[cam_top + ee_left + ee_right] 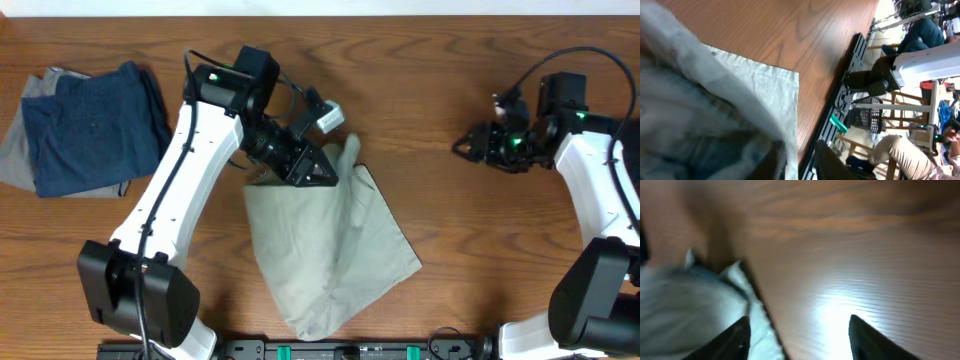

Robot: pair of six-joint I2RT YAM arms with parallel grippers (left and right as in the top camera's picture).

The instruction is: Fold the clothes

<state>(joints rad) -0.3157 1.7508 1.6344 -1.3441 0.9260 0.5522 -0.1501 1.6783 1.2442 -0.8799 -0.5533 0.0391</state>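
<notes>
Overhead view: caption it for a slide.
Left gripper at top edge of khaki trousers; right gripper open over the table.

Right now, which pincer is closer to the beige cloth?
Left. The left pincer sits at the top edge of the beige cloth; the right pincer hangs well off to its right, not touching it.

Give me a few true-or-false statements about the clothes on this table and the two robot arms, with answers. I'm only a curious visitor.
1. A beige cloth garment lies in the middle of the wooden table. True.
2. The navy blue garment lies on the beige one. False: it lies on a grey garment, apart, on the left arm's side.
3. The right gripper holds the beige garment. False: it is open over bare wood, away from it.
4. The left gripper is at the beige garment's far edge. True.
</notes>
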